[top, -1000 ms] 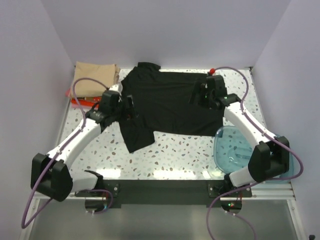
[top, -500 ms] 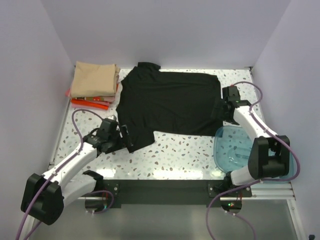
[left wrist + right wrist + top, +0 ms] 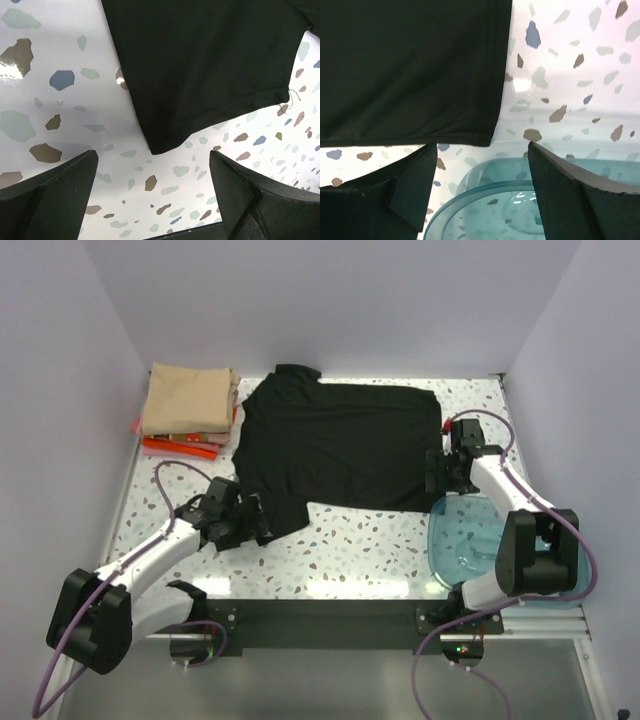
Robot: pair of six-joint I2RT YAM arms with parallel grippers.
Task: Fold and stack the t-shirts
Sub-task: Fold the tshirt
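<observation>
top external view is showing the black t-shirt (image 3: 335,445) lying spread flat, matte and soft, across the middle of the worktop (image 3: 350,550) and up toward its far edge. its hem is facing the right edge and one short sleeve is trailing toward the near left. the worktop is looking glossy and white, flecked with grey, brown and blue chips.

over at the far left corner the tan-beige t-shirt (image 3: 188,398) is sitting folded into a neat rectangle on top of the thin red-orange t-shirt (image 3: 175,446), whose bright edge is poking out along the near side. the teal bowl (image 3: 470,540), translucent plastic with rounded corners, is sitting at the near right corner. the worktop's speckles are showing through its wall.

the left gripper (image 3: 258,525) is hovering just beside that trailing sleeve. left wrist view is showing its dark wedge-shaped jaws spread wide, gripping nothing, with the stitched sleeve corner pointing into the gap. the right gripper (image 3: 436,480) is hanging near the right edge, between the shirt's hem corner and the bowl. right wrist view is showing its jaws standing well apart and holding nothing, the double-stitched hem corner just ahead and the bowl's rim curving below.
</observation>
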